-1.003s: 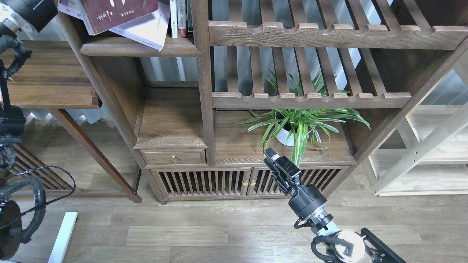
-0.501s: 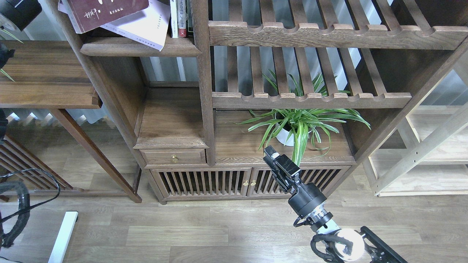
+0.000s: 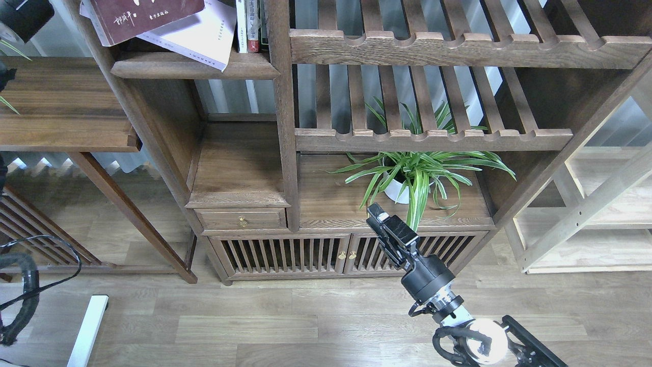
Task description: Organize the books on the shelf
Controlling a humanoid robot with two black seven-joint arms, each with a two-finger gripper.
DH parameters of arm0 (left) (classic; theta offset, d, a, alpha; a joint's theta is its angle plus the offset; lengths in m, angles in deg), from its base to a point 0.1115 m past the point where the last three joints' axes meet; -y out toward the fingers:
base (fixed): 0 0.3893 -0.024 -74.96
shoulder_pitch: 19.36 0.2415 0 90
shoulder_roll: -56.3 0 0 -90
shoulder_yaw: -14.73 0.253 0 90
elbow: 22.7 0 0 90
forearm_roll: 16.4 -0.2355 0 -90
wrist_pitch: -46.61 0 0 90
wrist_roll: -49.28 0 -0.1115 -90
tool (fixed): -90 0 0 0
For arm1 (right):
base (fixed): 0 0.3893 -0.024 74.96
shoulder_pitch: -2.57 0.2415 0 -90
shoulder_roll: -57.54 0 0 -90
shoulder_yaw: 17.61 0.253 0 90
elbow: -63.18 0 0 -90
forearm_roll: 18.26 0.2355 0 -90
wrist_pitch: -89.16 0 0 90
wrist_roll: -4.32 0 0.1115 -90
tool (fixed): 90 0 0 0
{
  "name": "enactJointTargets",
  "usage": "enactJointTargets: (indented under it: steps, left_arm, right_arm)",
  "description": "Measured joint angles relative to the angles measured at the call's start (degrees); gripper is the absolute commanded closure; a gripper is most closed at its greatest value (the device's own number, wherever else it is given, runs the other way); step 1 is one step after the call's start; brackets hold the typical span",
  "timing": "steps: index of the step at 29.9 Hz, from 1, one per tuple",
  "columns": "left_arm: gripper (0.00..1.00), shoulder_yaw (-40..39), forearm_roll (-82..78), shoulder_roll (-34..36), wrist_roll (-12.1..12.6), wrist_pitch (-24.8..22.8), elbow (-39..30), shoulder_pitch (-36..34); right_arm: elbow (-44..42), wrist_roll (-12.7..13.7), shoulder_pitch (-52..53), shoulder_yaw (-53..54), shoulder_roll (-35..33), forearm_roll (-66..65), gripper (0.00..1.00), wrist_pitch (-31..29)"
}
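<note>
Walnut bookcase shelf (image 3: 193, 66) at far left carries maroon book (image 3: 142, 18) tilted over lavender-white book (image 3: 204, 38). Best squared gently, spines aligned. Right hand (image 3: 379, 216) near plant (image 3: 415, 176), fingers apparently pressed together; left hand's state: cannot tell.

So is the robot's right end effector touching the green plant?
Cannot tell. In the head view the right end effector overlaps the plant's hanging leaves, but it may simply be nearer the camera. With only one view, neither contact nor a gap shows plainly.

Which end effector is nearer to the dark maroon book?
Left. The left arm is just left of the maroon book; the right end effector is far below, by the plant.
</note>
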Motion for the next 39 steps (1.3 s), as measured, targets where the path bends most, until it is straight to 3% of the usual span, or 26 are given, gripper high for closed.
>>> enactJointTargets:
  steps: [12,25,28,39]
  left_arm:
    - [0.84,-0.17,0.07,2.11,0.00,0.00,0.04,0.84]
    - [0.64,-0.44,0.07,2.86,0.00,0.00,0.13,1.23]
    - [0.54,-0.43,0.05,2.86,0.00,0.00,0.33,1.23]
    - [0.44,0.14,0.03,2.40,0.00,0.00,0.41,1.23]
  right_arm:
    - [0.09,0.00,0.05,-0.60,0.34,-0.44,0.46,0.00]
    - [0.37,0.00,-0.04,-1.17,0.71,-1.45,0.47,0.00]
    - [0.43,0.00,-0.04,-1.21,0.79,-1.54,0.47,0.00]
    - [0.53,0.00,0.02,-1.26,0.88,-1.58,0.47,0.00]
